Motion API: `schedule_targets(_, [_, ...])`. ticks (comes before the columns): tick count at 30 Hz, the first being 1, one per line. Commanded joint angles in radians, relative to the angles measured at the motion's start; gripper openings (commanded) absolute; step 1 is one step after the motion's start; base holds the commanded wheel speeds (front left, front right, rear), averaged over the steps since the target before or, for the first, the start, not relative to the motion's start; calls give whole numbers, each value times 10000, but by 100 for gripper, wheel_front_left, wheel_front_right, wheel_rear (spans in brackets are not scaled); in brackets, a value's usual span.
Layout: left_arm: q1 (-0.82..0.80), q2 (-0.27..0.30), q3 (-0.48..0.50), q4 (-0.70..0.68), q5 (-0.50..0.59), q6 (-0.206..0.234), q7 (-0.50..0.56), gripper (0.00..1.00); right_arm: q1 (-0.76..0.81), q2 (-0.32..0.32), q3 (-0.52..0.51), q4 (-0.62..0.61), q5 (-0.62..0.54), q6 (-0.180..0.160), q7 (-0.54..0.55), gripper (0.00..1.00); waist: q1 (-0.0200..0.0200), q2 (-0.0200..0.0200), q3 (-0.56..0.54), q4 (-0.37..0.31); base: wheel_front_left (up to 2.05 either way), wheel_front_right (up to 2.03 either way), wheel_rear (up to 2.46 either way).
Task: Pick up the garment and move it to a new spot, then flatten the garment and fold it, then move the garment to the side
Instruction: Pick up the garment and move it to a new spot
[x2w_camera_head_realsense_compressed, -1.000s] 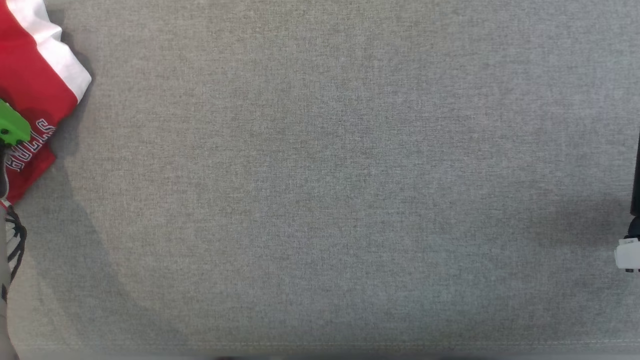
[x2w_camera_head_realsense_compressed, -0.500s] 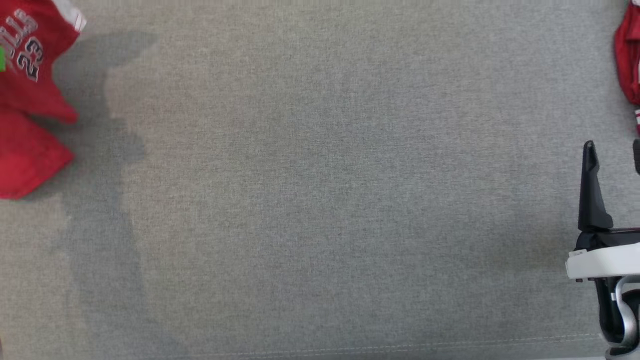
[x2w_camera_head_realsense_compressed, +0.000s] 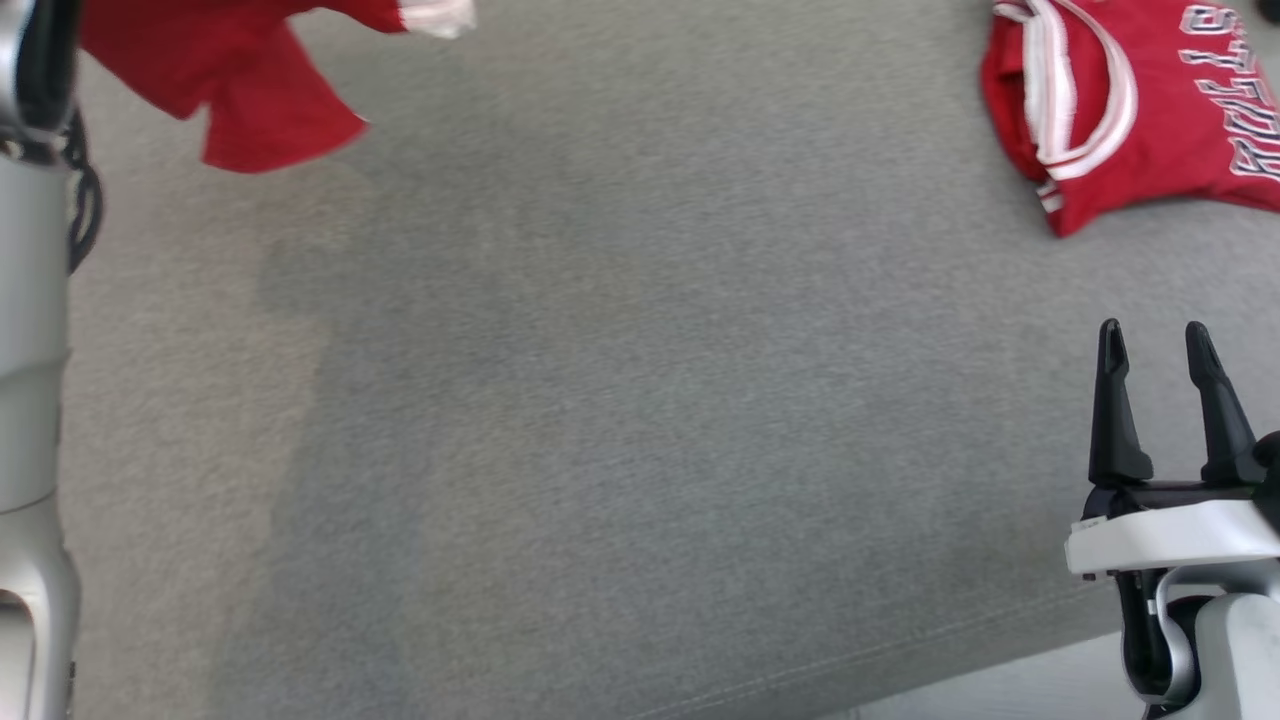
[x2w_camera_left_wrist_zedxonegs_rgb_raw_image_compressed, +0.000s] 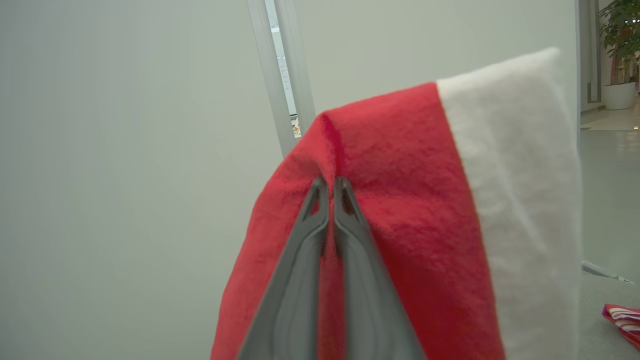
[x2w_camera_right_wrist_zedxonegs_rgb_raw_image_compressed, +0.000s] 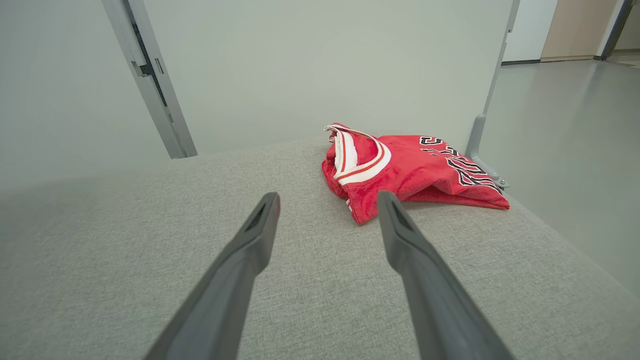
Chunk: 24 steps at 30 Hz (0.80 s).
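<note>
Here the garment (x2w_camera_left_wrist_zedxonegs_rgb_raw_image_compressed: 400, 200) is gripped by a red fold in the clenched left gripper (x2w_camera_left_wrist_zedxonegs_rgb_raw_image_compressed: 330, 182) and is held aloft over the far left of the grey cushion (x2w_camera_head_realsense_compressed: 640, 400). The right gripper (x2w_camera_head_realsense_compressed: 1152, 330) is seen released and empty at the near right, well apart. The middle of the cushion lies to the garment's right, so the left arm is judged nearer. A second red jersey (x2w_camera_head_realsense_compressed: 1120, 110) is seen lying far right.

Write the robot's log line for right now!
left tool: shut on garment | right tool: open, empty | jersey: lying on gray surface
</note>
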<state>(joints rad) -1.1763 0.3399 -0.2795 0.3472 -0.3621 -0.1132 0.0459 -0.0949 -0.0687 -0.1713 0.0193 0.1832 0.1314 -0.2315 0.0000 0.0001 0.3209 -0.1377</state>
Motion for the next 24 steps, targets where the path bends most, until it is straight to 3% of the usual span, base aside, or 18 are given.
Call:
schedule_targets(1, [-220, -125, -129, -102, 55, 46, 114, 0, -145, 76, 76, 117, 68, -16, -116, 100, 0, -1, -232, -1053, 0, 0, 0])
schedule_targets(7, [-586, -1001, -867, -45, 62, -14, 134, 0, -264, 148, 87, 521, 208, -16, -276, 100, 0, -1, -125, -1745, 0, 0, 0])
schedule_targets(14, [248, -1774, -1451, 438, -60, 4, -506, 0, -361, 173, 106, 723, 250, -16, -347, 100, 0, -1, -47, -1887, 0, 0, 0])
schedule_targets(24, [3464, -1950, -1835, 1227, -414, 363, -1540, 0, -273, 178, 170, 660, 107, -16, -342, 100, 0, -1, -272, -1383, 0, 0, 0])
